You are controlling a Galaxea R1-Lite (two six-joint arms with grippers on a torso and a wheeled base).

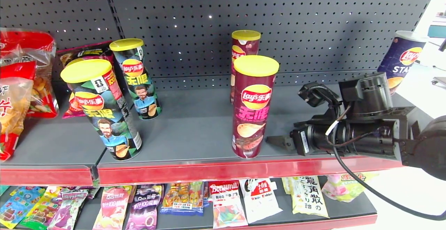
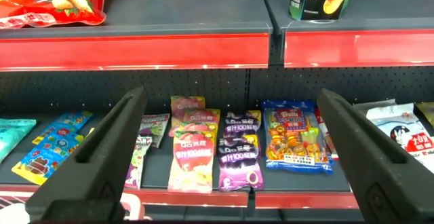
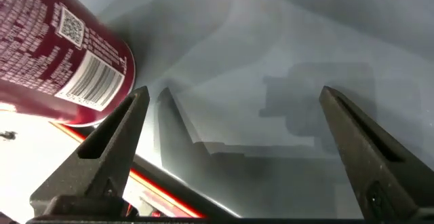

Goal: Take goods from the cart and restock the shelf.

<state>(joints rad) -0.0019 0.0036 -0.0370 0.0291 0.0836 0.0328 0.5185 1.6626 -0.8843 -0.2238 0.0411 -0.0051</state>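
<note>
Lower shelf (image 1: pixel 348 211): at least ten sachets (image 1: pixel 226 202), flat, glossy plastic, laid in one row along its front edge. The same row is seen past the left gripper (image 2: pixel 230 96), whose fingers are spread wide apart.

Shelf (image 1: pixel 195 129): grey, matt metal, with a glossy red strip (image 1: pixel 216 170) on its front edge.

Cans counted: 5, all upright cylinders with printed wraps.
- Maroon, yellow lid: 2. The front maroon can (image 1: pixel 254 108) stands at the front edge, near the middle. The rear maroon can (image 1: pixel 244 45) stands right behind it, by the back wall.
- Green, yellow lid: 2. The front green can (image 1: pixel 101 108) stands at the front edge, towards the left end. The rear green can (image 1: pixel 137 80) stands farther back.
- Blue, white lid: 1. The blue can (image 1: pixel 400 59) stands at the right end, at the back.

Right gripper (image 1: pixel 278 141): held level and low over the front edge, right of the front maroon can (image 3: pixel 61 54). Its fingers (image 3: pixel 108 142) are spread. The can base lies outside them, just beside one fingertip; contact cannot be told.

Left end: 2 red bags (image 1: pixel 21 73), crinkled film. One dark bag (image 1: pixel 83 52) leans behind the green cans.

Back wall: grey pegboard (image 1: pixel 209 21), evenly perforated.
</note>
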